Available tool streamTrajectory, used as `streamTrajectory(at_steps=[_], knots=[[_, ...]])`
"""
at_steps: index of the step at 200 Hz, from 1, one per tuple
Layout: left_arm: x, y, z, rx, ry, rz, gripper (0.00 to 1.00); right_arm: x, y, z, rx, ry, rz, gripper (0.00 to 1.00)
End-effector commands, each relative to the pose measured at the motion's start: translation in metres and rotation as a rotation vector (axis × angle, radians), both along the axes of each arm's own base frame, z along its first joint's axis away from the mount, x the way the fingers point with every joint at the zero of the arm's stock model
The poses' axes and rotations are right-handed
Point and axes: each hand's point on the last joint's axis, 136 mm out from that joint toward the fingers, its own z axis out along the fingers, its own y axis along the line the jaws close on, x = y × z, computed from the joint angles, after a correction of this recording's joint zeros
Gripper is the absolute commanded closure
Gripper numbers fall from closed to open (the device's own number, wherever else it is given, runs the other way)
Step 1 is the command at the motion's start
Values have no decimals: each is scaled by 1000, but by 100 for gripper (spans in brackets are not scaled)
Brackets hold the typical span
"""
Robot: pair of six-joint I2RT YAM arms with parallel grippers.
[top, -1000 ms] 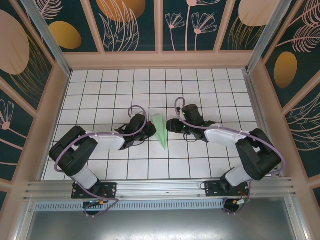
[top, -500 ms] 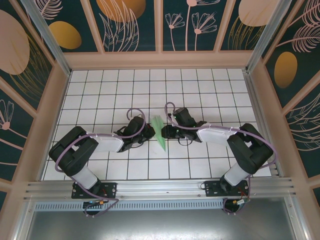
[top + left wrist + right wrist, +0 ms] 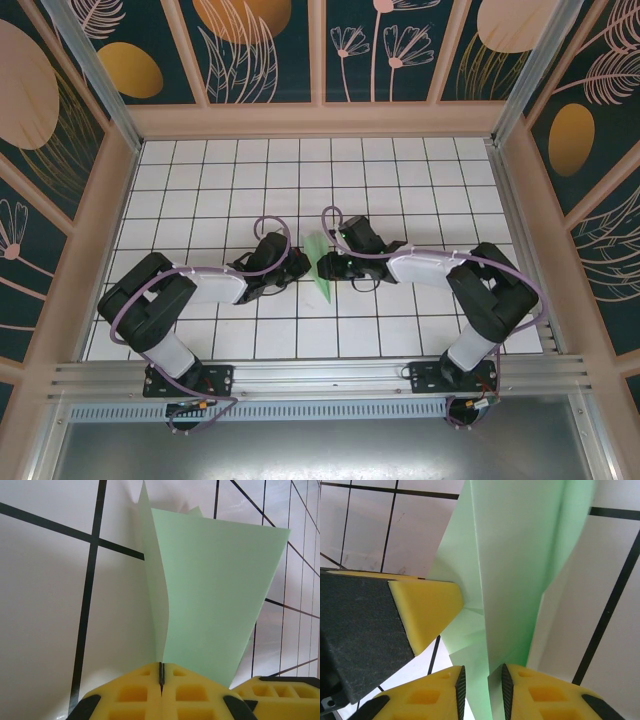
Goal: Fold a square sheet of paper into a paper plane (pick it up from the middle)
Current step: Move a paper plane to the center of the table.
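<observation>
1. Gripping the paper plane [image 3: 215, 590], the left tool [image 3: 161, 672] is clamped tight on it.
2. Opposite, the right tool [image 3: 483, 680] stands narrowly parted, a paper fold between its pads.
3. Both meet mid-table [image 3: 200, 180].

a robotics lab test cell rather than a home or shop: a white table [image 3: 200, 170] ruled in a black grid, boxed in by wall panels [image 3: 260, 50] printed with stylised plants, and an aluminium rail [image 3: 320, 378] along the near edge carrying the bolted bases of the left arm [image 3: 190, 290] and right arm [image 3: 470, 290].
</observation>
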Motion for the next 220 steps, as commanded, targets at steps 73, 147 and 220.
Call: streamTrajectory(at_steps=[73, 147, 220], knots=[[4, -8, 15, -55, -29, -20, 100, -3, 2, -13, -120, -34, 41, 56], [4, -8, 15, -63, -25, -20, 100, 1, -1, -20, -174, -53, 12, 65], [4, -6, 14, -55, -20, -15, 100, 8, -3, -24, -205, -50, -36, 78]])
